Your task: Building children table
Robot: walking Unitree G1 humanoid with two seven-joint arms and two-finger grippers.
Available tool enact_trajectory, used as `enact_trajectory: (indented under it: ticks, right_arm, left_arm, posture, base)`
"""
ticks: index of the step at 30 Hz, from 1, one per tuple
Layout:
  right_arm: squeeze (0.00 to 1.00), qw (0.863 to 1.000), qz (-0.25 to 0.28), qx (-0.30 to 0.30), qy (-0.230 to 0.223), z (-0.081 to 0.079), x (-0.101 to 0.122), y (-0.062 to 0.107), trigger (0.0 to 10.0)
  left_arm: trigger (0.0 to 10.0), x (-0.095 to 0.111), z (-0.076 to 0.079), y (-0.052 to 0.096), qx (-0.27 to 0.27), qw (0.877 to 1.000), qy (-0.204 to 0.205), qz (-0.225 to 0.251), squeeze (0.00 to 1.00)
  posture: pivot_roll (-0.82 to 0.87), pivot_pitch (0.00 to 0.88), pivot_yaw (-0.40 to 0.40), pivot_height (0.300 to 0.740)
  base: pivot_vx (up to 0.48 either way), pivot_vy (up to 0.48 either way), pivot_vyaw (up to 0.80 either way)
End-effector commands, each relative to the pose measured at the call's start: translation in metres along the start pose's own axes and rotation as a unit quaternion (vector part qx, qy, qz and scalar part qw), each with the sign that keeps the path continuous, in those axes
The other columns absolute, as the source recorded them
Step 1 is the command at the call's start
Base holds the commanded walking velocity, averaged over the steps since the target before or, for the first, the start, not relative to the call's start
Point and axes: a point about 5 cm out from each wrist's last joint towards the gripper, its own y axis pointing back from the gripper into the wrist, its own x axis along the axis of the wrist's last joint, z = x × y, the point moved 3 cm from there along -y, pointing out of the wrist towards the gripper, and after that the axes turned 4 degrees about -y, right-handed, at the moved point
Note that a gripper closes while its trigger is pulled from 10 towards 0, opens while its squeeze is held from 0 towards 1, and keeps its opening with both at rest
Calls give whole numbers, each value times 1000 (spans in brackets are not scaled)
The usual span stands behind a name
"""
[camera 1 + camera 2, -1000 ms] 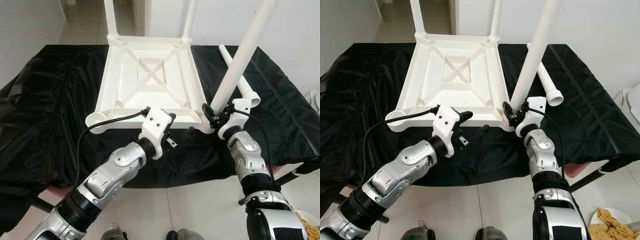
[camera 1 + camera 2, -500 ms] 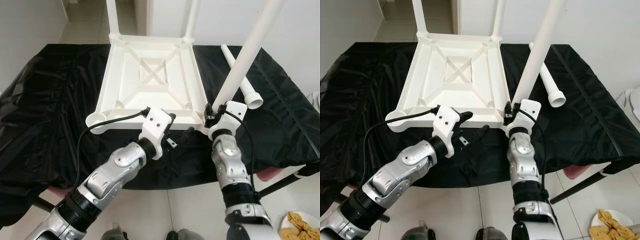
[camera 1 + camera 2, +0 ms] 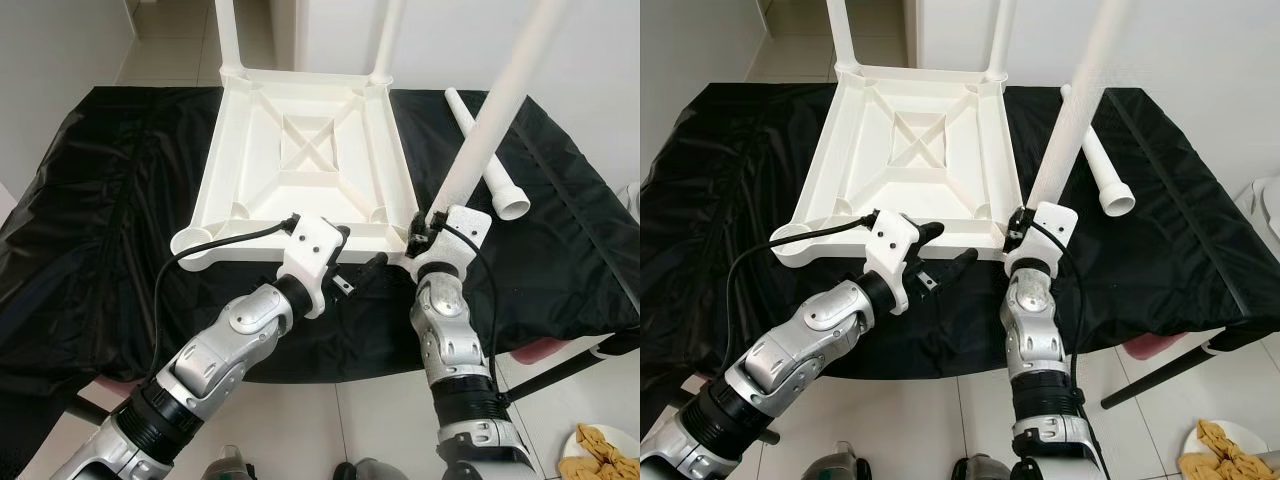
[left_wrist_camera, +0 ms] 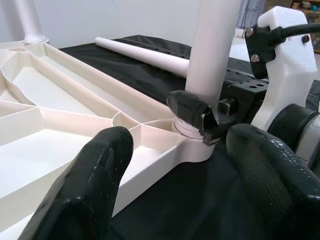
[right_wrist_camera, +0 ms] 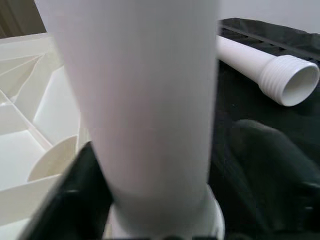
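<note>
table leg (image 3: pixel 488 120) between right gripper's open fingers, at tabletop (image 3: pixel 300 160) corner

Black cloth (image 3: pixel 110 220) on bench; tile floor (image 3: pixel 330 420).

Upturned tabletop (image 3: pixel 300 160) on cloth (image 3: pixel 100 230), loose leg (image 3: pixel 485 160) right.

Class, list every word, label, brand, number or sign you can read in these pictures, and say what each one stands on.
None can be read: no print shows on the upturned white tabletop, on the leg that stands between the right gripper's open fingers at the near corner socket, on the loose leg lying on the black cloth, or on the left gripper.
</note>
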Motion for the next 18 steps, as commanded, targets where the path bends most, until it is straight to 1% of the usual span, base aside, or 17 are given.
enact_trajectory:
  ticks: [1, 5, 6, 7, 8, 9, 10, 11, 12, 14, 15, 16, 18]
  right_arm:
    - [1000, 1000, -22, -6, 4, 9, -12, 3, 10000]
    - [1000, 1000, -18, 5, 1, 12, -11, 2, 10000]
    - [1000, 1000, -16, 15, -1, 13, -10, 1, 10000]
    - [1000, 999, -17, 41, -14, 12, -8, 0, 10000]
    - [1000, 999, -17, 41, -14, 12, -8, 0, 10000]
    - [1000, 997, -18, 68, -20, 13, -7, -1, 10000]
    - [0, 994, -24, 107, -21, 13, -8, -3, 10000]
    - [0, 994, -24, 107, -21, 13, -8, -3, 10000]
    - [0, 990, -30, 137, -24, 15, -8, -5, 10000]
    - [0, 990, -30, 137, -24, 15, -8, -5, 10000]
    - [0, 986, -37, 161, -19, 17, -9, -7, 10000]
    - [0, 978, -43, 202, -10, 19, -9, -9, 10000]
    - [0, 978, -43, 202, -10, 19, -9, -9, 10000]
  left_arm:
    - [10000, -1, 23, 3, -130, 992, 0, 6, 0]
    - [10000, -1, 23, 3, -129, 992, 0, 7, 0]
    - [10000, -1, 23, 3, -129, 992, 0, 7, 0]
    - [10000, -1, 23, 3, -128, 992, 0, 7, 0]
    - [10000, -1, 23, 3, -128, 992, 0, 7, 0]
    - [10000, -1, 22, 2, -127, 992, 0, 8, 0]
    - [10000, -1, 22, 2, -126, 992, 0, 8, 0]
    - [10000, -1, 22, 2, -126, 992, 0, 8, 0]
    - [10000, -1, 21, 2, -126, 992, 0, 9, 0]
    - [10000, -1, 21, 2, -126, 992, 0, 9, 0]
    - [10000, 0, 21, 2, -125, 992, 0, 9, 0]
    - [10000, 0, 20, 2, -124, 992, -1, 9, 0]
    - [10000, 0, 20, 2, -124, 992, -1, 9, 0]
  posture:
    - [4, 33, -27, 740]
    - [3, 33, -28, 740]
    - [1, 35, -29, 740]
    - [1, 35, -30, 740]
    - [1, 35, -30, 740]
    - [-1, 37, -30, 740]
    - [-2, 41, -30, 740]
    - [-2, 41, -30, 740]
    - [-2, 41, -30, 740]
    - [-2, 41, -30, 740]
    - [-3, 42, -28, 740]
    - [-3, 44, -26, 740]
    - [-3, 44, -26, 740]
  base:
    - [0, 0, 0]
    - [0, 0, 0]
    - [0, 0, 0]
    - [0, 0, 0]
    - [0, 0, 0]
    - [0, 0, 0]
    - [0, 0, 0]
    - [0, 0, 0]
    - [0, 0, 0]
    - [0, 0, 0]
    - [0, 0, 0]
    - [0, 0, 0]
    - [0, 0, 0]
